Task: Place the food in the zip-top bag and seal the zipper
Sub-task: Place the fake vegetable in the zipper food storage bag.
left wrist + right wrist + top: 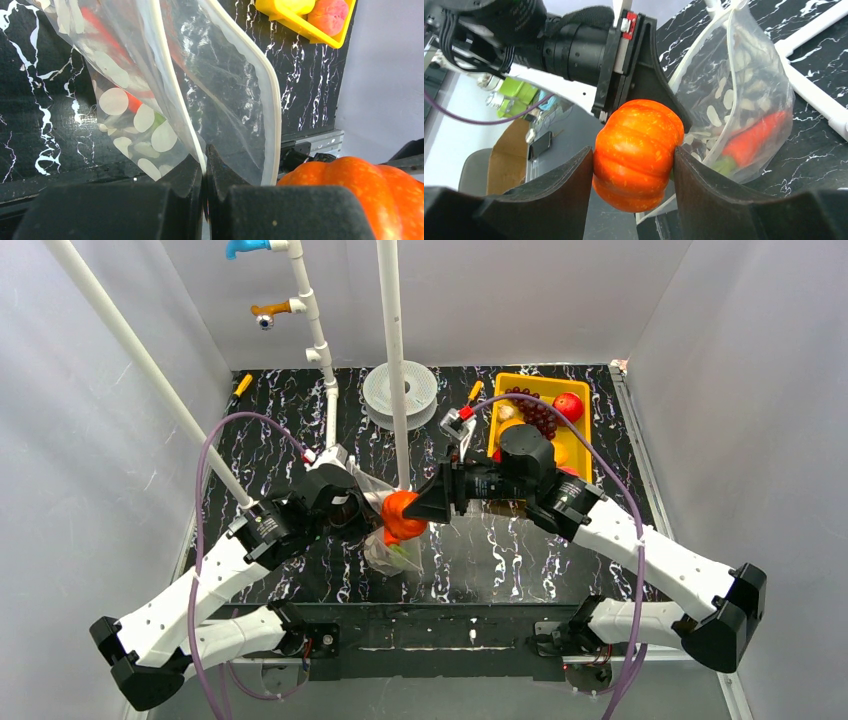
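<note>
Left end effector (205, 162) clamped on bag (744, 90) rim, mouth held open; right end effector (633, 170) grips pumpkin (636, 135) just beside mouth. Centre pumpkin over opening before release.

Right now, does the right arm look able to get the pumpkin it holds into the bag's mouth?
Probably yes. The right gripper holds the pumpkin right beside the bag, whose mouth the left gripper holds open by the zipper; nothing shows between them, though the opening looks snug.
</note>
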You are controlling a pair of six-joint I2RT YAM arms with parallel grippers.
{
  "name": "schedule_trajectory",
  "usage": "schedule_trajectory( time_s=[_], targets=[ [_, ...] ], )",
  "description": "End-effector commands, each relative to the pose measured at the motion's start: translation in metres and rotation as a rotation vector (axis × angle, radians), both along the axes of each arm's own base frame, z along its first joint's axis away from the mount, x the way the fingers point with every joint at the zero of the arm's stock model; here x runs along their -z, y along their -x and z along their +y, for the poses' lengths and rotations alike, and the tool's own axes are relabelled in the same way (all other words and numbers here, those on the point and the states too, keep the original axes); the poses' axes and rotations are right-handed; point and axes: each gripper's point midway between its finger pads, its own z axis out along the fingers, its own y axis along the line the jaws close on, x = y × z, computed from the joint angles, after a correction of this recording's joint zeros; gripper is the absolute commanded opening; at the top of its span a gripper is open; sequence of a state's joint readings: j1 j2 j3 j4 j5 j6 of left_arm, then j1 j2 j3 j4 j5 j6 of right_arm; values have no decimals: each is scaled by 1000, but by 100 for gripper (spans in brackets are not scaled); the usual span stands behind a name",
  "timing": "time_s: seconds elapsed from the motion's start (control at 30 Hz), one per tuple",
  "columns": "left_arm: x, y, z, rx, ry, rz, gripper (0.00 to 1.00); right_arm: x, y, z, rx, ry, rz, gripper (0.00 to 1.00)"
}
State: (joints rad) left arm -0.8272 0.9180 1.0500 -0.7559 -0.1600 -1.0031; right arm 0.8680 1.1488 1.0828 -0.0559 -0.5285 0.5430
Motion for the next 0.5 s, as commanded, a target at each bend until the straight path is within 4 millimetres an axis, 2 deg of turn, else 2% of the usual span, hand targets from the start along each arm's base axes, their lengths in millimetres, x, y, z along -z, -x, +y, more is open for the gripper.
schedule_trajectory(
  time_s=[0.0, 0.1, 0.2, 0.47],
  targets=[
    [1, 0, 3, -8, -1, -7, 0, -26, -7, 10, 74, -21, -58, 24],
    [-1, 0, 3, -7, 5, -8, 0, -10, -19, 10, 239, 90, -38, 24],
    [-2, 1, 3, -6, 9, -9, 0, 0, -22, 10, 341, 154, -88, 24],
    [-5, 0, -1, -2, 23, -8, 0, 16, -26, 12, 478, 287, -145, 25]
  ],
)
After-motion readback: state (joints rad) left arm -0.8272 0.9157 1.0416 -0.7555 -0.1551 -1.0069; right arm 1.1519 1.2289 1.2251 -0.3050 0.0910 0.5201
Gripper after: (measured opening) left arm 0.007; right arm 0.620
